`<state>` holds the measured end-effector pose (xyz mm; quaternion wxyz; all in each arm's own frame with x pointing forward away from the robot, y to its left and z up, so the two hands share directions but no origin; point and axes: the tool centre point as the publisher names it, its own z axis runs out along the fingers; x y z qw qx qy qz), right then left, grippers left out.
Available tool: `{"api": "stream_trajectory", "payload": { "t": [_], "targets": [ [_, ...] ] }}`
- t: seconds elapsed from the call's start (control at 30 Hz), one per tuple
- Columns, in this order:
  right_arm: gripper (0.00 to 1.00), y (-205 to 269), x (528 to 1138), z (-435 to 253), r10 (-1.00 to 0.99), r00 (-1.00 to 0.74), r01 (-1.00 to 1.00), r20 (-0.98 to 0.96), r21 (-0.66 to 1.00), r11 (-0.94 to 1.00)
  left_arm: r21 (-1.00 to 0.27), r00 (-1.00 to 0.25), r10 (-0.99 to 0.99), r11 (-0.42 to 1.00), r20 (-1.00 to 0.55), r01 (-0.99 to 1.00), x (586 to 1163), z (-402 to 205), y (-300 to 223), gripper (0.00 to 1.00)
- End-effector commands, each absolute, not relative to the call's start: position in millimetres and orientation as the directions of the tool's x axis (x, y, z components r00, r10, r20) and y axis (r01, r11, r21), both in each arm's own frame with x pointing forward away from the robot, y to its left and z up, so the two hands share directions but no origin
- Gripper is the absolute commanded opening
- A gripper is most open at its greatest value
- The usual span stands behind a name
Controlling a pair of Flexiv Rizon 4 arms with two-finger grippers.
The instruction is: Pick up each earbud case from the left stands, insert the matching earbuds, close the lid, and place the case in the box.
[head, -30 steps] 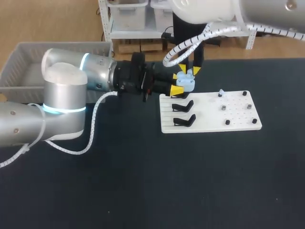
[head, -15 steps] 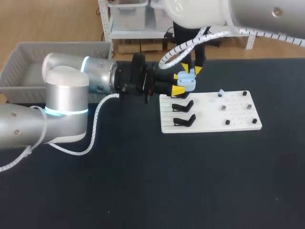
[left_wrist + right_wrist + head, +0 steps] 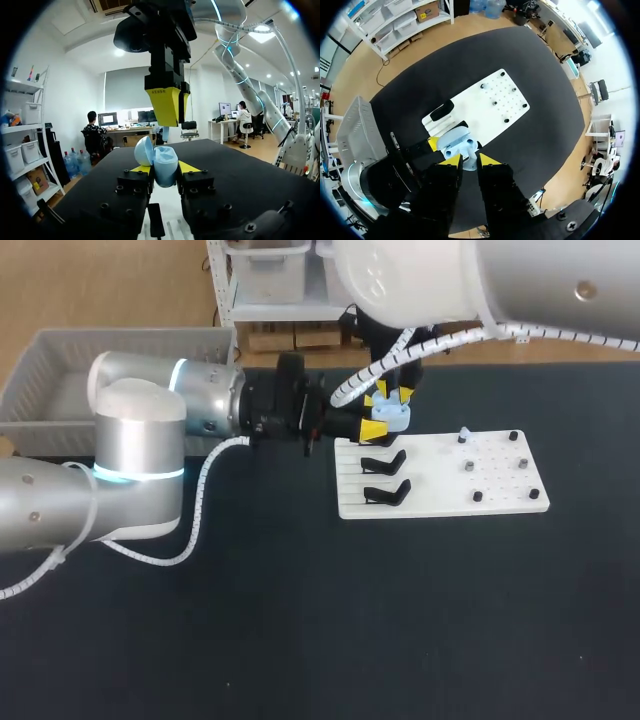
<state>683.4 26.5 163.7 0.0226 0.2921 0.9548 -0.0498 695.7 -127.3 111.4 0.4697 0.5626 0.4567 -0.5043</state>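
Item: case (image 3: 166, 161), pale blue, lid (image 3: 143, 150) swung open. It is clamped by two sides between the yellow tips of the left gripper (image 3: 164, 169) with its mouth turned up, judged to be presented for loading. Right gripper (image 3: 469, 160): hangs directly above the case, pointing down at the open mouth. It is closed on a small item, most likely an earbud. Step judged: earbud insertion, lid not yet shut. White board (image 3: 500, 502): lies ahead of and below the left gripper, its far corner near the held case. Two black stands (image 3: 384, 462), both bare, sit beside the left gripper on the robot's side. Small pegs (image 3: 467, 467), too small to read, are further ahead, well apart from both grippers. Box (image 3: 40, 360): grey, well behind the left gripper, past its own arm. Room: the dark table (image 3: 300, 640) lies open on the robot's side of both grippers. It is tight only at the case, where the right arm's coiled cable (image 3: 360, 378) hangs close over the left wrist. A straight lift looks the safest exit for the right gripper.
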Motion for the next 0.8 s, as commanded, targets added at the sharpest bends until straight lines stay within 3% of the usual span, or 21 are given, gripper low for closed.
{"api": "stream_trajectory", "payload": {
  "t": [0.03, 0.8],
  "targets": [
    [0.0, 26.5, 682.8, 160.2, 0.564, -0.823, 0.568, -0.076, -0.079, 0.819, 0.071, 0.077, 0.038, -0.134, -0.996, 0.988, 693.6, 110.8, -127.2, 0.0],
    [0.0, 21.6, 691.8, 152.1, 0.585, -0.811, 0.585, -0.033, -0.068, 0.808, 0.071, 0.077, 0.038, -0.134, -0.996, 0.988, 693.6, 110.8, -127.2, 0.0]
  ]
}}
